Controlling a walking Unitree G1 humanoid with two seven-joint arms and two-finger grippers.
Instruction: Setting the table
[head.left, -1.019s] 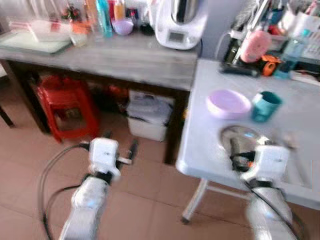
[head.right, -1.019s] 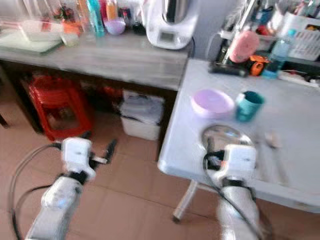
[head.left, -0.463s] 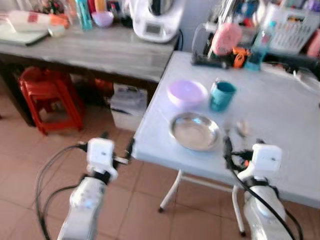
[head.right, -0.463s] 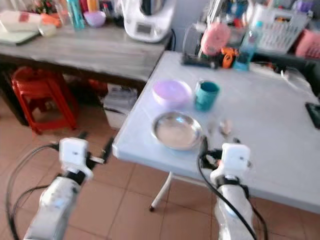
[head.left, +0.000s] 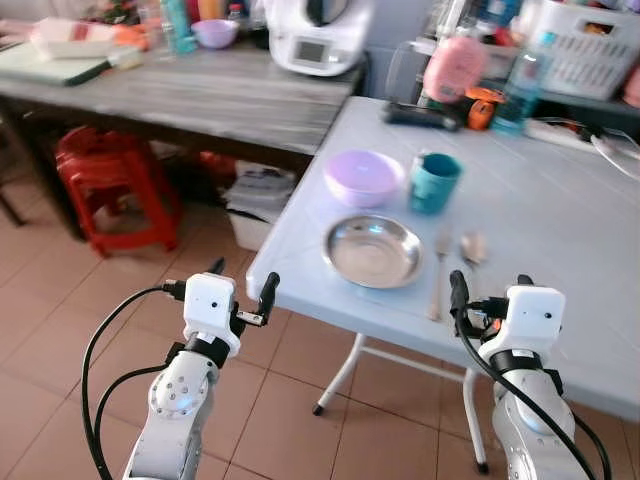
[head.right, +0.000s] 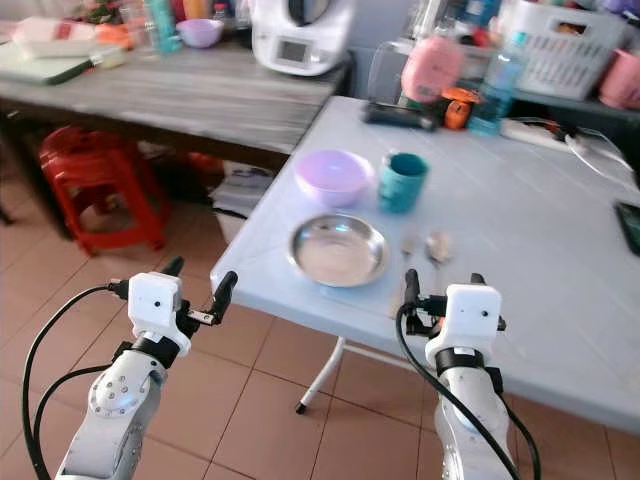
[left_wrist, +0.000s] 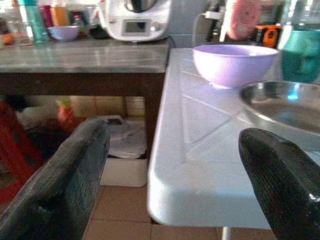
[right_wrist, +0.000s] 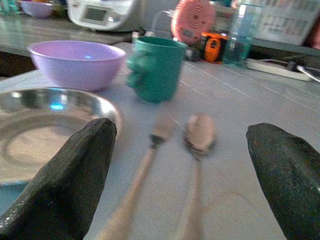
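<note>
Left eye view: right hand (head.left: 486, 292) wide open, empty, over tabletop (head.left: 560, 220) near edge, w/ fork (head.left: 439, 275) & spoon (head.left: 472, 249) just ahead. Left hand (head.left: 240, 285) wide open, empty, beside tabletop corner. Steel plate (head.left: 373, 251) left of fork; purple bowl (head.left: 364, 177) & teal cup (head.left: 434, 182) behind it.

Shiny metal plate (head.left: 373, 250); glossy plastic bowl (head.left: 364, 177); smooth matt white table (head.left: 560, 215); grey wood-grain counter (head.left: 200, 90).
</note>
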